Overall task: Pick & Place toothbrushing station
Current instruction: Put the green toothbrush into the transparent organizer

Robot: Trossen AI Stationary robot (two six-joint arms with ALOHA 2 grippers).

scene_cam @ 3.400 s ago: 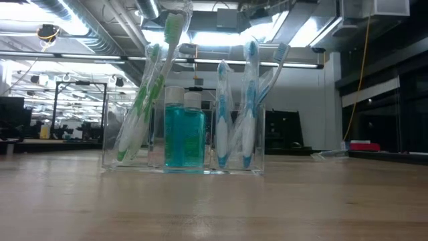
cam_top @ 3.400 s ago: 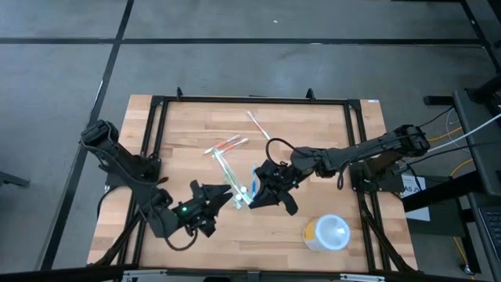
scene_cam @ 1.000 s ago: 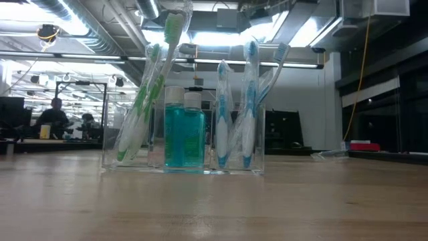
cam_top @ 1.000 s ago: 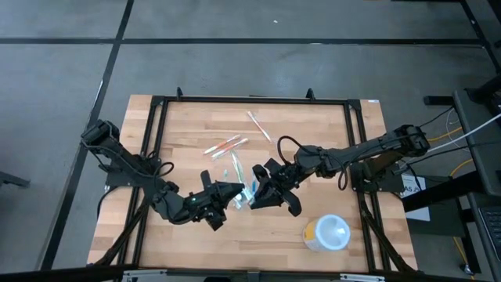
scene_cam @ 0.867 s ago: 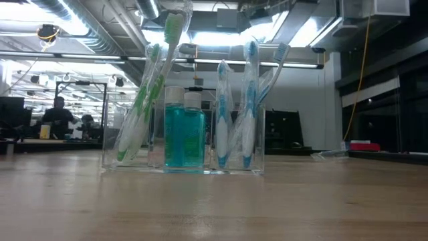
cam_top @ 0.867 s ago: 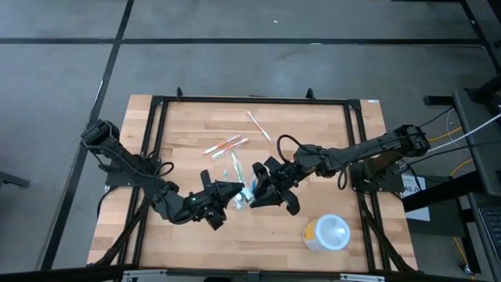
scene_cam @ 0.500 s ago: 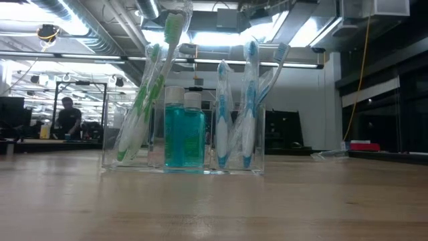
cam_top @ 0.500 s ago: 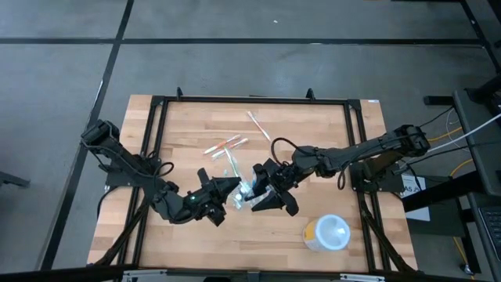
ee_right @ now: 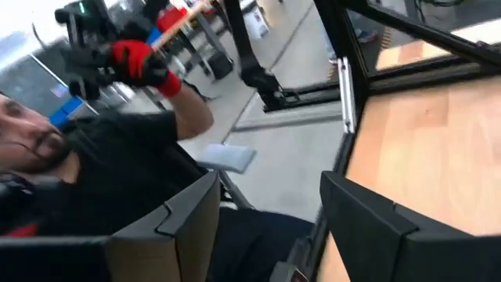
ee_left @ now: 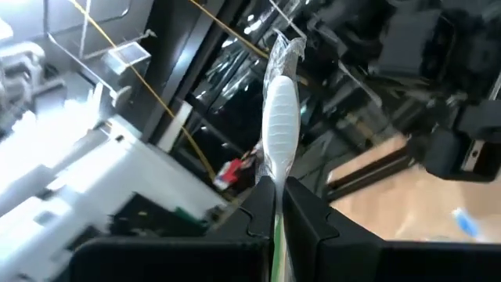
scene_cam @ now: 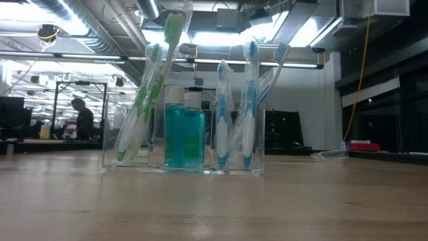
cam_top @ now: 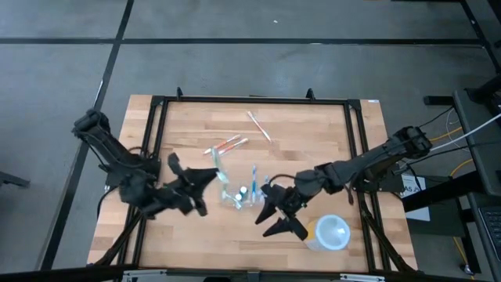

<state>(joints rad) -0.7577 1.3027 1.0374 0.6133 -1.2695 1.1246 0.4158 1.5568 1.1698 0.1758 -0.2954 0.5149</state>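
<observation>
The toothbrushing station, a clear rectangular holder, stands on its base mid-table; in the low view it holds green toothbrushes, two teal bottles and blue toothbrushes. My left gripper is just left of it, shut on a white toothbrush with a green stripe. My right gripper hangs open to the station's near right, and in its wrist view nothing lies between the fingers. My left gripper pinches the white toothbrush's handle between its two fingers. The brush runs along the fingers and sticks out well past their tips, lifted clear of the table. A crinkled clear wrap shows at its free end.
Loose toothbrushes lie on the far half of the table. A round white and yellow container stands near the front right, close to my right gripper. A person in dark clothes with a red glove is beyond the table's edge.
My right gripper has opened, let go of the toothbrush and drawn back toward the table's near right. My left gripper has pulled away from the station toward the left edge, still shut on the toothbrush. The station stays standing mid-table.
</observation>
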